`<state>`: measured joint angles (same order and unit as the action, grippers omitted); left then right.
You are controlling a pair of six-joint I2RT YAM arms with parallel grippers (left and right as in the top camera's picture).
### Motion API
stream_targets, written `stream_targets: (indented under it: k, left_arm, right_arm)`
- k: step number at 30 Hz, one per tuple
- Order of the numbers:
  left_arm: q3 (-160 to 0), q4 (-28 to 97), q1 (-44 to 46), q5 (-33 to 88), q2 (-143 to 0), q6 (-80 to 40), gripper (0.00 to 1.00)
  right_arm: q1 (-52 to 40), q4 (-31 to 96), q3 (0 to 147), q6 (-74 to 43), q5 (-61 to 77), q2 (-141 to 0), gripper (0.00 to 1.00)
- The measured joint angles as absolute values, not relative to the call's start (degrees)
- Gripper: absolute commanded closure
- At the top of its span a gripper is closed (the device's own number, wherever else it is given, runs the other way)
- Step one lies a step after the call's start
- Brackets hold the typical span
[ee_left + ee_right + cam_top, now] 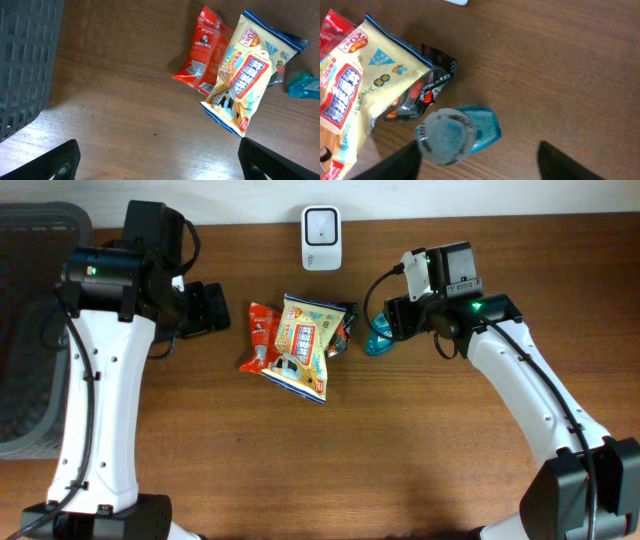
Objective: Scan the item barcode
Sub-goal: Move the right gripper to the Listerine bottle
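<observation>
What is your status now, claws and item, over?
Left claw open, empty. Right claw open around teal container, no grip yet. Dark packet lies close beside it.

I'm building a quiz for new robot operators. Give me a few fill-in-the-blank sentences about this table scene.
1. The HACKS packet is ___ in colour.
2. The mesh basket sits on the ___ arm's side of the table.
3. The teal bottle lies between the ___ arm's fingers.
Missing words: red; left; right.
</observation>
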<state>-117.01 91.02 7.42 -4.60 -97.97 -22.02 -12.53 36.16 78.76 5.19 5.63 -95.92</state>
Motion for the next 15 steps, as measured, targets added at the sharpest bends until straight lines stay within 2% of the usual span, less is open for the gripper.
stream_targets:
  k: [3, 4, 9, 11, 15]
  left_arm:
    - [-117.0, 91.0, 7.4, -4.6, -98.0, -22.0, 0.01]
    - [-117.0, 91.0, 7.4, -4.6, -98.0, -22.0, 0.01]
    - [-117.0, 91.0, 7.4, -4.6, -98.0, -22.0, 0.01]
    - [-117.0, 91.0, 7.4, -4.6, -98.0, -22.0, 0.01]
    - [-117.0, 91.0, 7.4, -4.6, -98.0, -22.0, 0.01]
  right_arm:
    - [-12.5, 35.9, 78.8, 5.5, 7.0, -96.1, 0.34]
    - [-12.5, 35.9, 78.8, 6.3, 8.1, -96.4, 0.39]
    - [-12.5, 34.3, 78.8, 7.5, 9.5, -98.0, 0.45]
    - [-12.5, 33.6, 78.8, 7.6, 9.8, -99.3, 0.57]
    - [-12.5, 32.1, 78.8, 7.7, 10.4, -100.5, 0.69]
